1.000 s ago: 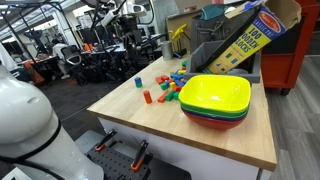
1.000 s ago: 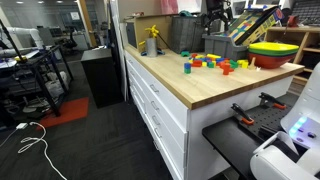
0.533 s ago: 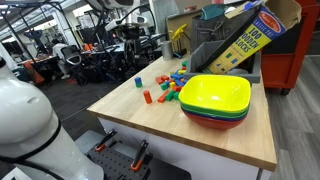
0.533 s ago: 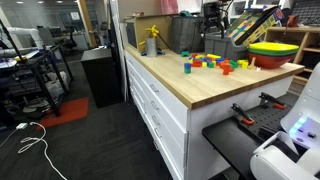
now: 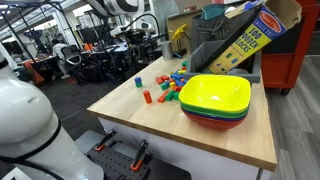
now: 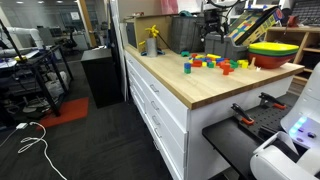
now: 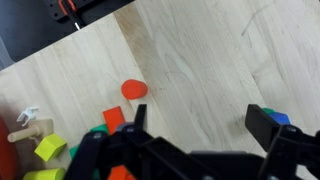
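Observation:
My gripper (image 7: 200, 125) is open and empty, hanging above bare wooden tabletop (image 7: 200, 50). In the wrist view a red cylinder (image 7: 134, 89) lies just beyond the left finger, with a red block (image 7: 113, 118) and a yellow block (image 7: 50, 148) further left. A blue and green block (image 7: 276, 117) sits by the right finger. In both exterior views the gripper (image 5: 140, 30) (image 6: 212, 28) is high over the far end of the table, above the scattered coloured blocks (image 5: 172, 85) (image 6: 215, 64).
Stacked bowls, yellow on top (image 5: 215, 98) (image 6: 275, 50), stand at the table's end. A tilted wood-blocks box (image 5: 245, 40) leans behind them. A yellow object (image 5: 180, 38) (image 6: 152, 40) stands at the back. A blue block (image 5: 139, 82) and a red block (image 5: 147, 97) lie apart.
The arm has moved down above the far end of the table, nearer over the blocks. The blocks and bowls have not moved.

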`<act>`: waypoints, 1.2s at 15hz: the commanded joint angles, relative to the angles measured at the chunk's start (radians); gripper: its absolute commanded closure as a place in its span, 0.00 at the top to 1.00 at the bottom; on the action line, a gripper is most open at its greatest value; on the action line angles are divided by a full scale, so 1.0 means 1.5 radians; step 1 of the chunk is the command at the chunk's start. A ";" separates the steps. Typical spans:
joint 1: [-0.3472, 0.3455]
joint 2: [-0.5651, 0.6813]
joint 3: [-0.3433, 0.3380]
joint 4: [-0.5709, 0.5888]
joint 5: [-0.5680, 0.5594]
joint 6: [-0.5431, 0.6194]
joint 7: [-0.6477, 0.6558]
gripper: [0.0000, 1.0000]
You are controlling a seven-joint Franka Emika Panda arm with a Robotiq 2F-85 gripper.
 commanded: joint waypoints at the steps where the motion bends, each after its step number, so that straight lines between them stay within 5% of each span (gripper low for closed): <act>1: 0.008 0.000 -0.007 0.001 0.000 -0.001 0.000 1.00; 10: 0.007 0.080 -0.017 -0.003 0.053 0.088 0.070 1.00; 18: -0.012 0.154 -0.071 0.009 0.099 0.195 0.093 1.00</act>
